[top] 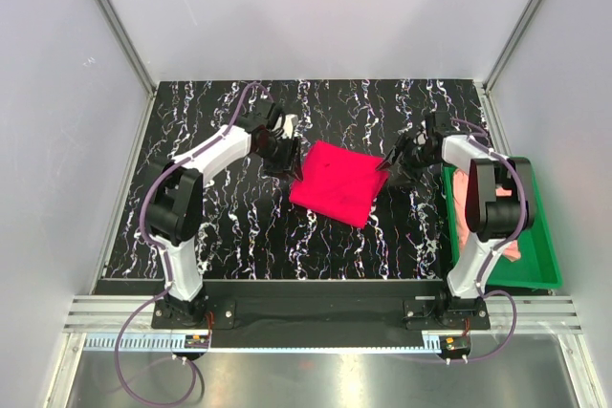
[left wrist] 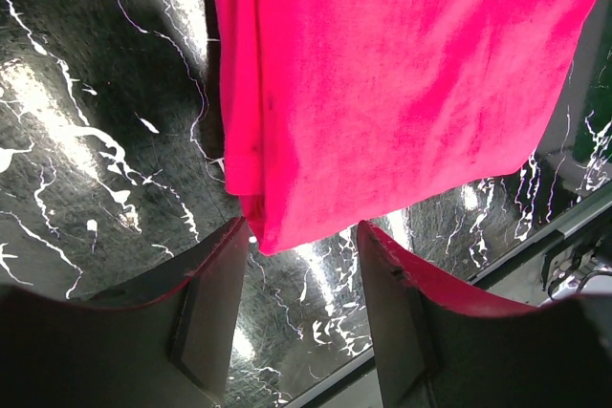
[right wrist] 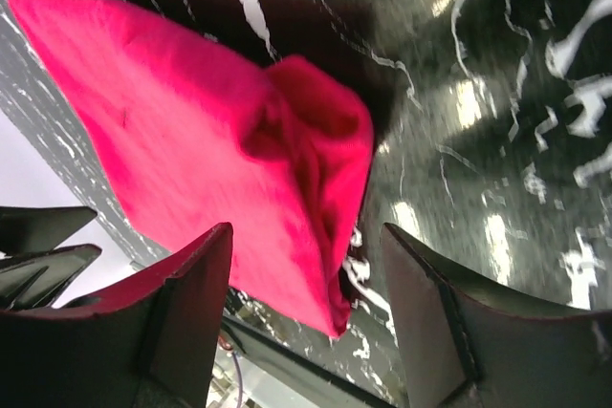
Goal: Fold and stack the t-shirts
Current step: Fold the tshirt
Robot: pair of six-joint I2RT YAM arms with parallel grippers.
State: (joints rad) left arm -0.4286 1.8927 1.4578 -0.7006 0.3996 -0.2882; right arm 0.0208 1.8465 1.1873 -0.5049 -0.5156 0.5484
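Currently the red t-shirt is lying folded into a compact, nearly square pad at the middle of the marbled black table, flat on the surface. It is rotated against the table edges, so one corner points to the top of the overhead frame. The slightly longer side runs from upper left down to the right, but a clear long axis can hardly be called.

The left gripper is moving by the pad's left edge, the right gripper by its upper right corner. Both are seen with jaws apart in the wrist views. Cloth sits in front of and partly between the fingers, but nothing is pinched. The opposed placement suggests a fold was being laid down from both ends, with the pad now let go.

A bunched, thicker edge is visible in the right wrist view, so the fold is not fully flat there.

The pale pink t-shirt is heaped in the green tray at the right, not yet folded.
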